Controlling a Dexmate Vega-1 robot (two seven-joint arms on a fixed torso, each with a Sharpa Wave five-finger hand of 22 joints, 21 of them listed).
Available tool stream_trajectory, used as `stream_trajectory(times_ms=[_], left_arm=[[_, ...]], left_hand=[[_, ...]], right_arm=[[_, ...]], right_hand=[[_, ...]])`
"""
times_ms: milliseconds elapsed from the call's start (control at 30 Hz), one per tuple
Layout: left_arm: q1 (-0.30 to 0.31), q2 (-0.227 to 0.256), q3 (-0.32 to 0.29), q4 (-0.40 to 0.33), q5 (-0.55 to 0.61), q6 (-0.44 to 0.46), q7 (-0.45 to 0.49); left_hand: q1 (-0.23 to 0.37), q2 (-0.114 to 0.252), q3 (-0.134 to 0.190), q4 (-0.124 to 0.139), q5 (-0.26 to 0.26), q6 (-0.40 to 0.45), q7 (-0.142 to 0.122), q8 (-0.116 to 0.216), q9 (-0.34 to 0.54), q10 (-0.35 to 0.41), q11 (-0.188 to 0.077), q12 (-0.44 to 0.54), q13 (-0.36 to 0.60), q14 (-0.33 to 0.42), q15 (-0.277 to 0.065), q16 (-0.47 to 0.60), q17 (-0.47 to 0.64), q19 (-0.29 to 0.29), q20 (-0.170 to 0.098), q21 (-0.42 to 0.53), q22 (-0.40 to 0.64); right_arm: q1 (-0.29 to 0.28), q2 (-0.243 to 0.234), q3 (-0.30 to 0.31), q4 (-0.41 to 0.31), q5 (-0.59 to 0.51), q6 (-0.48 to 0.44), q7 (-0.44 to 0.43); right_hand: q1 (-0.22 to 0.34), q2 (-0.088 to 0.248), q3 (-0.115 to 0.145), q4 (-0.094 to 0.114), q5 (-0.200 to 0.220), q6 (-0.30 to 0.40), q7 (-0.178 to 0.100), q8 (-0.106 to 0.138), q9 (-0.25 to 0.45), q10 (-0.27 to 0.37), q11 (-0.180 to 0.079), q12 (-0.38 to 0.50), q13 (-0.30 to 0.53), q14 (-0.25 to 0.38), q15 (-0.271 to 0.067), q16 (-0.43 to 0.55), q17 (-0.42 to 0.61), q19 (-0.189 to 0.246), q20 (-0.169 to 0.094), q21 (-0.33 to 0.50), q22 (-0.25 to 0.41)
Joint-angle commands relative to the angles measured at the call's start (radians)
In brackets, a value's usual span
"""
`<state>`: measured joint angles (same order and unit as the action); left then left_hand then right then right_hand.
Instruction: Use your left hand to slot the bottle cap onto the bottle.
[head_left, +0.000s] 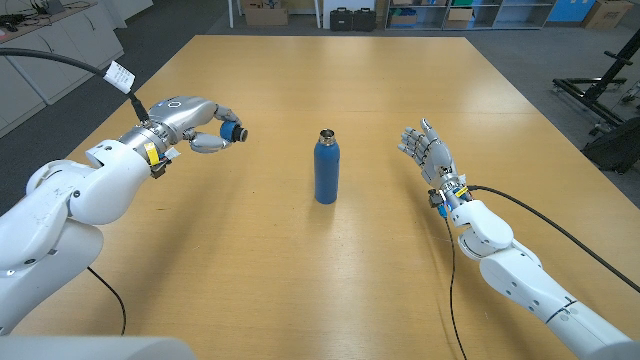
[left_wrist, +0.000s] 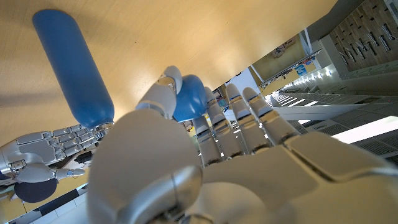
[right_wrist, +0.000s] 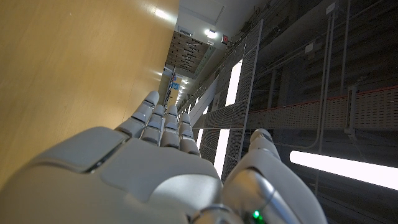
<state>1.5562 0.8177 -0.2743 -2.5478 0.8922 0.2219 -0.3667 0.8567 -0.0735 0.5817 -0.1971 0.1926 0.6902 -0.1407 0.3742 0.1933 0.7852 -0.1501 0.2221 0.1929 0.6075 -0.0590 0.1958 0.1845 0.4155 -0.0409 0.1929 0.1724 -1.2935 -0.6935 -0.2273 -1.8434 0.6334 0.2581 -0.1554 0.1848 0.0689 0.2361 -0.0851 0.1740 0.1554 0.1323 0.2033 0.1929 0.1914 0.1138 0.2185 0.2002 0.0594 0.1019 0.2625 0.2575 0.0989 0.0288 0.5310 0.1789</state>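
Observation:
A blue bottle (head_left: 326, 170) stands upright at the table's middle, its mouth uncovered. My left hand (head_left: 195, 122) hovers left of it and pinches the blue bottle cap (head_left: 231, 131) between thumb and fingers, a short way from the bottle. In the left wrist view the cap (left_wrist: 188, 98) sits at my fingertips (left_wrist: 163, 88), with the bottle (left_wrist: 73, 65) beyond it. My right hand (head_left: 430, 153) waits to the right of the bottle with fingers spread and nothing in it; the right wrist view shows its palm (right_wrist: 146, 168).
The wooden table (head_left: 330, 270) stretches wide around the bottle. Cables (head_left: 540, 215) trail from my right arm across the table's right side. Shelves and boxes (head_left: 350, 15) stand beyond the far edge.

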Motion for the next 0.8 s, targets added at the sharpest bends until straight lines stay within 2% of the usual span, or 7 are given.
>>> stream_trajectory(times_ms=[33,267,600,800], left_arm=[[-0.120,0.092,0.113,-0.018,0.203,0.012,-0.063],[-0.208,0.123,0.172,-0.012,0.245,-0.015,-0.089],[-0.255,0.157,0.217,0.014,0.318,-0.077,-0.051],[-0.257,0.171,0.221,0.031,0.359,-0.120,0.028]], left_hand=[[0.053,0.047,0.020,0.016,0.004,0.085,-0.064,0.003,0.005,0.076,-0.065,0.001,0.006,0.008,-0.176,0.001,0.001,0.004,-0.065,-0.001,-0.001],[0.057,0.047,0.019,0.017,0.003,0.088,-0.064,0.003,0.005,0.079,-0.066,0.000,0.006,0.010,-0.176,0.002,0.002,0.004,-0.070,-0.001,-0.001],[0.058,0.047,0.016,0.020,0.001,0.094,-0.063,0.004,0.005,0.085,-0.066,-0.001,0.007,0.015,-0.174,0.002,0.003,0.011,-0.073,0.001,-0.001],[0.058,0.040,0.014,0.020,-0.001,0.086,-0.064,0.000,0.004,0.079,-0.067,-0.006,0.006,0.019,-0.174,0.000,0.002,0.013,-0.075,0.001,-0.001]], right_arm=[[-0.009,0.003,0.001,-0.006,0.001,0.001,-0.005],[-0.015,0.007,0.002,-0.009,-0.003,0.009,-0.009],[-0.018,0.015,-0.001,-0.007,0.000,0.008,-0.013],[-0.017,0.019,-0.005,-0.004,0.000,0.007,-0.015]], right_hand=[[0.002,0.006,-0.002,-0.003,0.006,0.010,0.002,-0.001,0.004,0.012,0.000,0.005,0.002,0.007,0.003,0.000,0.003,0.011,-0.001,-0.005,0.004],[0.002,0.006,-0.002,-0.003,0.006,0.011,0.003,-0.001,0.004,0.013,-0.002,0.005,0.002,0.007,0.001,0.000,0.003,0.012,-0.001,-0.007,0.004],[0.002,0.007,-0.003,-0.004,0.006,0.010,0.003,-0.001,0.004,0.013,-0.003,0.005,0.002,0.006,0.001,0.000,0.003,0.014,-0.002,-0.008,0.004],[0.002,0.007,-0.003,-0.004,0.006,0.011,0.003,-0.001,0.004,0.013,-0.003,0.005,0.002,0.007,0.003,0.000,0.003,0.014,-0.002,-0.010,0.004]])
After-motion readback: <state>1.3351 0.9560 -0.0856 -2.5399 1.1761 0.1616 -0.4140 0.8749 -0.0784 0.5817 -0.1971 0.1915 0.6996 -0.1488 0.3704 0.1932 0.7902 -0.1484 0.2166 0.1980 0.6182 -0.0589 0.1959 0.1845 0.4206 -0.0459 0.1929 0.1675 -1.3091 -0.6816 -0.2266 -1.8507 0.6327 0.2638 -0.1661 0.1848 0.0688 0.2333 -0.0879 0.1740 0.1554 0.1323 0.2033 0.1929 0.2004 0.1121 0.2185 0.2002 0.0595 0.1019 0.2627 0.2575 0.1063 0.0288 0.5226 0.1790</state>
